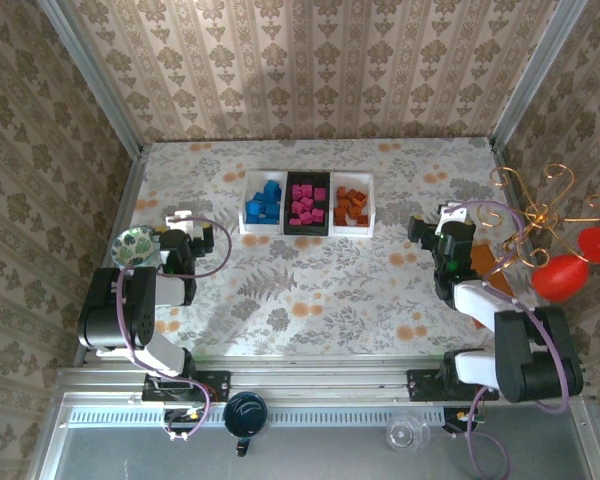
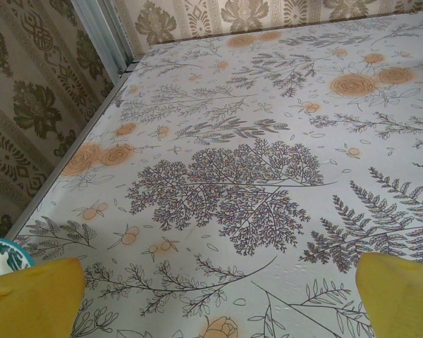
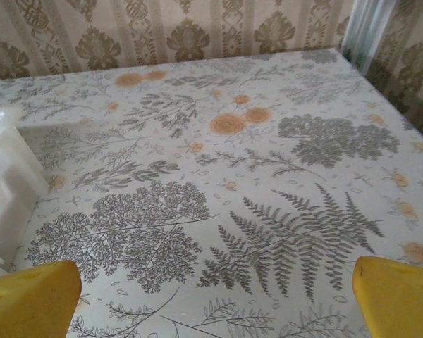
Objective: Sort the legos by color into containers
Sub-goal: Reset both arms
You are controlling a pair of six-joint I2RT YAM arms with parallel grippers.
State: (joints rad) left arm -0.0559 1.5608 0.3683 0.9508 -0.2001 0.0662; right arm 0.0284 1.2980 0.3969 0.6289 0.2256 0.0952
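Three containers stand side by side at the back middle of the table. The left white tray (image 1: 246, 226) holds blue legos (image 1: 264, 203). Pink legos (image 1: 307, 202) fill the black tray (image 1: 307, 232) in the middle, and orange-brown legos (image 1: 351, 205) lie in the right white tray (image 1: 369, 226). My left gripper (image 1: 185, 217) rests at the table's left, well short of the trays, open (image 2: 218, 310) over bare cloth. My right gripper (image 1: 435, 222) sits to the right of the trays, also open (image 3: 215, 303) with nothing between its yellow fingertips (image 3: 32, 296). A white tray wall (image 3: 7, 176) shows at the left edge of the right wrist view.
A green patterned bowl (image 1: 137, 245) sits beside the left arm, its rim (image 2: 0, 257) near the left finger. An orange-brown board (image 1: 485, 265) lies by the right arm, next to a gold wire stand with red shapes (image 1: 560, 272). A teal cup (image 1: 245, 412) stands on the front rail.
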